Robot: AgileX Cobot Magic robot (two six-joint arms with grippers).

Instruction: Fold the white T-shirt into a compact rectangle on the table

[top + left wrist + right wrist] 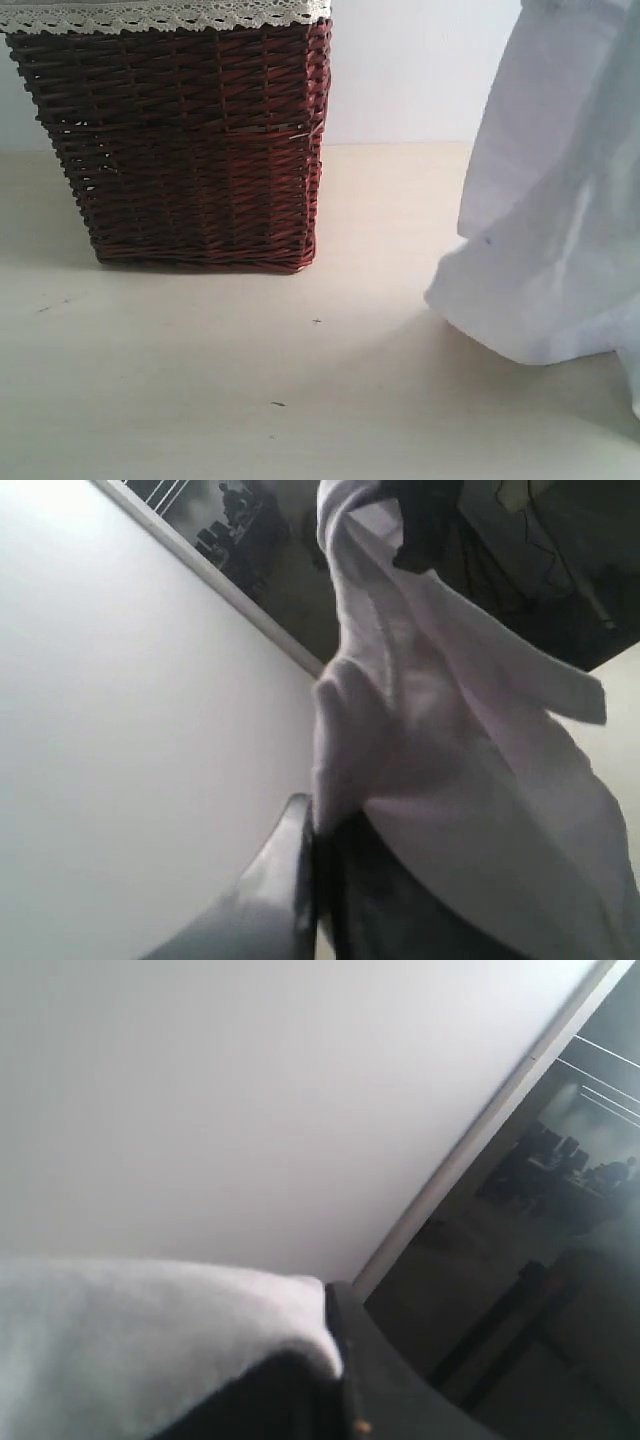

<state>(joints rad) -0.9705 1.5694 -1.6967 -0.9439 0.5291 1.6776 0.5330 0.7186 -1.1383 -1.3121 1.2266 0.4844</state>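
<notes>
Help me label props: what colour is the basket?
Dark reddish-brown wicker basket with white lace trim along its rim; the exterior view shows it best.

Wicker basket [185, 140] sits on desk [250, 380], left-rear, w/ lace trim [160, 14] along its top rim. Wall [420, 70] behind desk. T-shirt [560, 200] hangs far right, in front of wall, well apart from basket; bottom edge low over desk, contact unclear.

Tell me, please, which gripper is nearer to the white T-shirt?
Neither: left gripper is shut on a bunched fold of the white T-shirt, and right gripper is shut on another part, so both touch it.
</notes>
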